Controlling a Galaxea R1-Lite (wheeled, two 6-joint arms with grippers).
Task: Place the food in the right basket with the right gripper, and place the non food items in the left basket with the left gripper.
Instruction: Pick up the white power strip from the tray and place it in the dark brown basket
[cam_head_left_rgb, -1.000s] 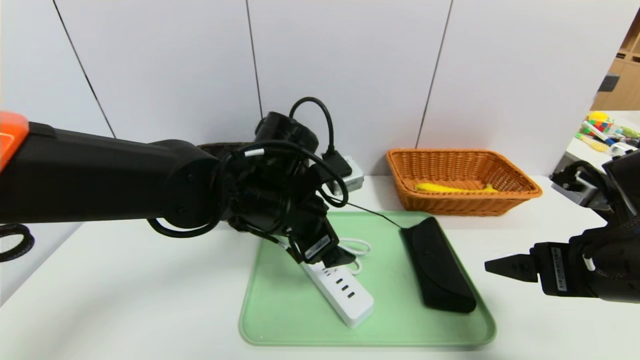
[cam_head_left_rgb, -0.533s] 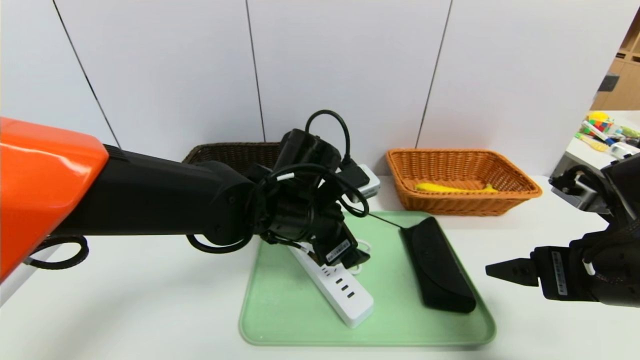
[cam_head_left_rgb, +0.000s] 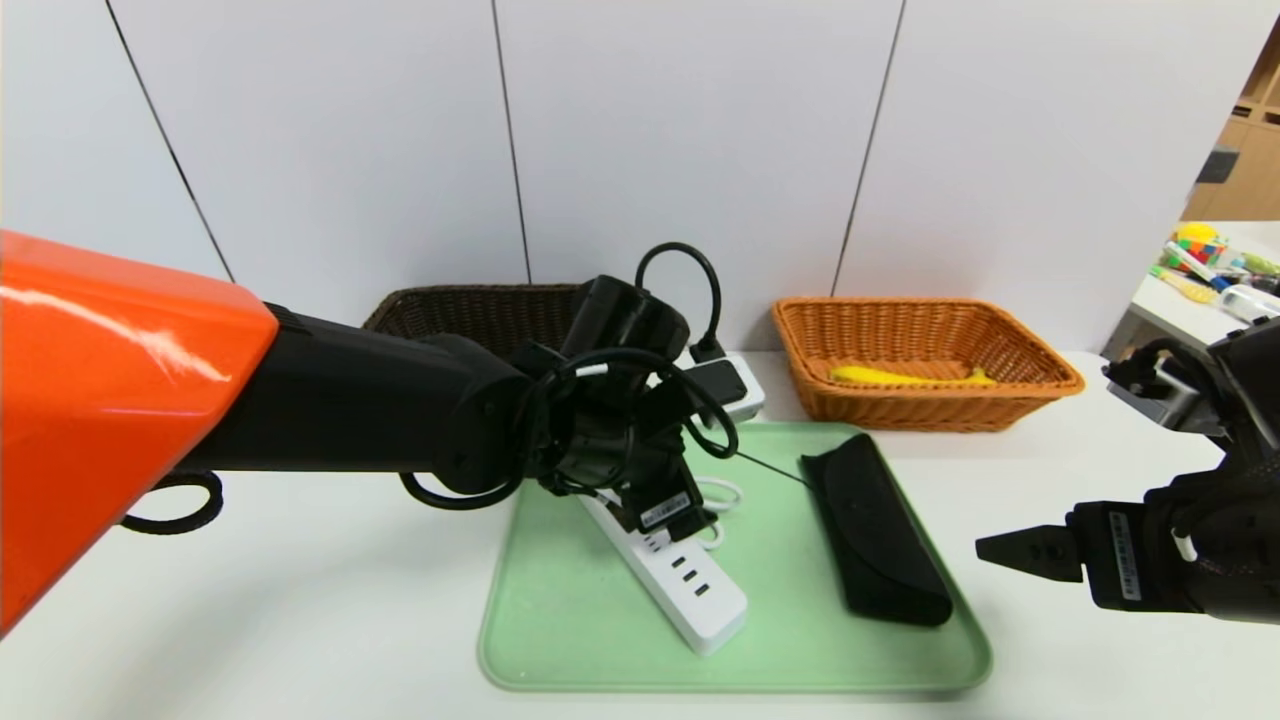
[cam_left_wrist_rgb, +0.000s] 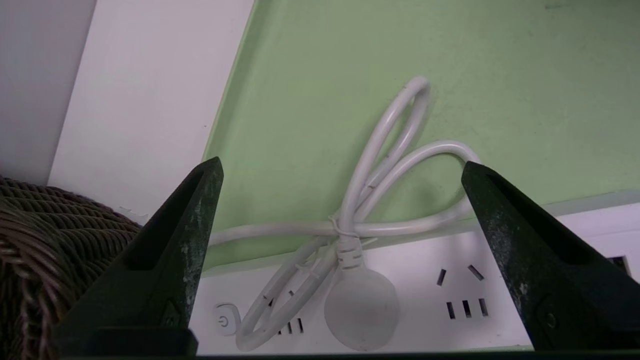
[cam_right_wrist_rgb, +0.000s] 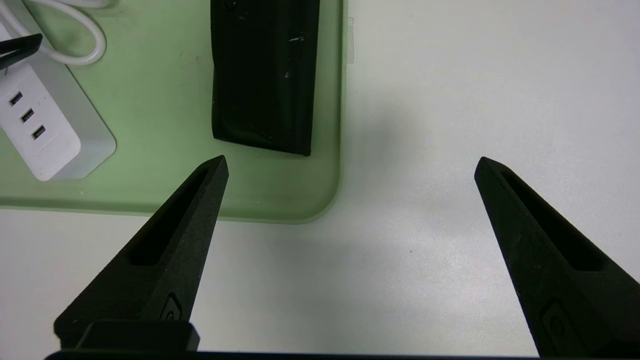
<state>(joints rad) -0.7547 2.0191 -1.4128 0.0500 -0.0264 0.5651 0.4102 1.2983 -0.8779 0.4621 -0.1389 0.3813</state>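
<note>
— Left claw (cam_left_wrist_rgb: 340, 170) hangs spread over our power strip (cam_head_left_rgb: 672, 570) on the green tray (cam_head_left_rgb: 560, 640); right claw (cam_right_wrist_rgb: 350, 165), also spread, idles beside it.
— If we pinch only the tied cord (cam_left_wrist_rgb: 380, 150), the strip may swing, missing the left basket (cam_head_left_rgb: 470, 305).
</note>
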